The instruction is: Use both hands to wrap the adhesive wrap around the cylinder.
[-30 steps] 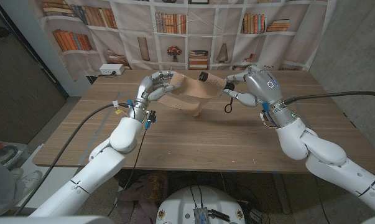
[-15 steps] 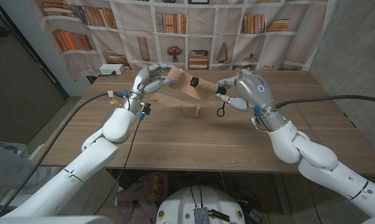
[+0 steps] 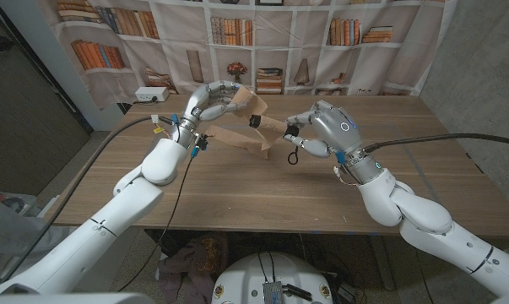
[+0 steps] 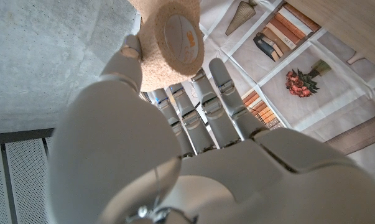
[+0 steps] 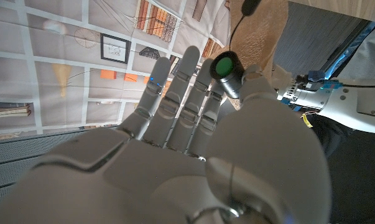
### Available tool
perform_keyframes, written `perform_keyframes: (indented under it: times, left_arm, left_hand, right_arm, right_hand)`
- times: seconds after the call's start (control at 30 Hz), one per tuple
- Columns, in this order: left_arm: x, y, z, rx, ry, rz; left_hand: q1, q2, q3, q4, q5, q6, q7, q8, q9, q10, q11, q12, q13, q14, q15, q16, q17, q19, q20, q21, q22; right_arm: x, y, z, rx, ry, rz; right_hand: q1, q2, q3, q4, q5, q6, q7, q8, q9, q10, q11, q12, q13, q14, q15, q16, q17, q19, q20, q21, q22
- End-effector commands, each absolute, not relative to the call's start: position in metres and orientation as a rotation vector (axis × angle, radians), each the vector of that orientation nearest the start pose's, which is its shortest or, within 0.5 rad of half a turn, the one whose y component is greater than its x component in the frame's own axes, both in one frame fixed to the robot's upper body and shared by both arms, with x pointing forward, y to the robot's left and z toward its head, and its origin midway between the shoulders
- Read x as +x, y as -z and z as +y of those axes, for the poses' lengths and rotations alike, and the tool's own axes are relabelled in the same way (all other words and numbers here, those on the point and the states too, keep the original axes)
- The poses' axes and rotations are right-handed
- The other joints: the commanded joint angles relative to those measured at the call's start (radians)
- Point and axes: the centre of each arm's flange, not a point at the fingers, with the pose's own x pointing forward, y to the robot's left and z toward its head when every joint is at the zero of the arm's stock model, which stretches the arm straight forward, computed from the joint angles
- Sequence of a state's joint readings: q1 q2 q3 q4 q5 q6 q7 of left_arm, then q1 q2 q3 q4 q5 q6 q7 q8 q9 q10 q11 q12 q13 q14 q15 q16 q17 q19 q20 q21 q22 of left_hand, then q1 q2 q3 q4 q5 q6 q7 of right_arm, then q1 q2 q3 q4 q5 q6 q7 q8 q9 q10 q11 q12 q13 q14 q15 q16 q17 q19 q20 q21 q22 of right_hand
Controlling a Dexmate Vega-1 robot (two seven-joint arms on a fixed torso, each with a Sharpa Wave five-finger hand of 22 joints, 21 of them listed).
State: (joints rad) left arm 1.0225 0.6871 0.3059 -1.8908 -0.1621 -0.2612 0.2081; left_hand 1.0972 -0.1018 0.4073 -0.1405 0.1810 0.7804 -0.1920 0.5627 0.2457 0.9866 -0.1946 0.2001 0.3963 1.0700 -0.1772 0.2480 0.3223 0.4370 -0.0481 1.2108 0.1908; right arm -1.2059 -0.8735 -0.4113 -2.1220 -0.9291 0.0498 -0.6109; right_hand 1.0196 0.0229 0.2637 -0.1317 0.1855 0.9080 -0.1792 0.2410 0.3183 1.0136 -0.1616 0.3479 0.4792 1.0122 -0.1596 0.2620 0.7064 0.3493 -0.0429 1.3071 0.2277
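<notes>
My left hand (image 3: 205,103) grips the tan, cork-textured roll of adhesive wrap (image 4: 170,37); my right hand (image 3: 320,131) pinches the slim black cylinder (image 3: 271,128) — a torch with a green end. The right hand has swung leftward above the wooden table (image 3: 262,181), the band crossing the barrel — a turn seems underway.

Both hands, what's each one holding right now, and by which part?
The left hand grips the roll of tan adhesive wrap around its rim. The right hand holds the black cylinder near one end.

Tan adhesive wrap (image 3: 237,127), black cylinder (image 3: 256,122) — green end, white hands, brown wooden table (image 3: 262,190)
</notes>
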Motion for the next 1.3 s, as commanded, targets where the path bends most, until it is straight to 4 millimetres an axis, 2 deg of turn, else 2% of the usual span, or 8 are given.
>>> perform_keyframes:
  times: [0.03, 0.6, 1.3]
  left_arm:
    - [0.520, -0.070, 0.203, 0.453, 0.257, -1.031]
    - [0.523, -0.062, 0.171, 0.444, 0.356, -1.035]
    - [0.519, -0.049, 0.180, 0.439, 0.343, -1.007]
  left_hand:
    - [0.174, 0.188, 0.003, 0.004, 0.007, 0.096, 0.095, 0.005, 0.004, -0.002, -0.005, 0.005, 0.006, 0.001, -0.063, 0.004, 0.005, -0.005, -0.082, 0.006, 0.002]
    - [0.173, 0.189, 0.004, 0.005, 0.008, 0.091, 0.094, 0.006, 0.004, -0.004, -0.005, 0.005, 0.005, 0.000, -0.063, 0.004, 0.005, -0.008, -0.082, 0.007, 0.001]
    - [0.172, 0.190, 0.003, 0.005, 0.008, 0.091, 0.094, 0.008, 0.003, -0.003, -0.006, 0.005, 0.006, 0.000, -0.063, 0.003, 0.003, -0.010, -0.082, 0.011, 0.002]
  right_arm:
    - [0.450, 0.026, -0.157, -1.387, 0.175, -1.384]
    - [0.471, 0.025, -0.157, -1.508, 0.150, -1.251]
    - [0.503, 0.030, -0.159, -1.569, 0.138, -1.168]
  right_hand:
    - [0.116, 0.118, 0.003, 0.005, 0.009, 0.042, -0.027, 0.006, 0.004, 0.035, -0.028, 0.006, 0.007, 0.010, -0.080, 0.002, 0.005, 0.000, -0.160, 0.009, 0.000]
    - [0.115, 0.116, 0.002, 0.006, 0.009, 0.043, -0.027, 0.006, 0.006, 0.030, -0.029, 0.003, 0.009, 0.008, -0.080, 0.000, 0.005, -0.004, -0.157, 0.007, -0.003]
    - [0.114, 0.117, 0.001, 0.006, 0.009, 0.042, -0.028, 0.004, 0.005, 0.033, -0.029, 0.003, 0.011, 0.009, -0.081, -0.001, 0.007, -0.004, -0.159, 0.011, -0.004]
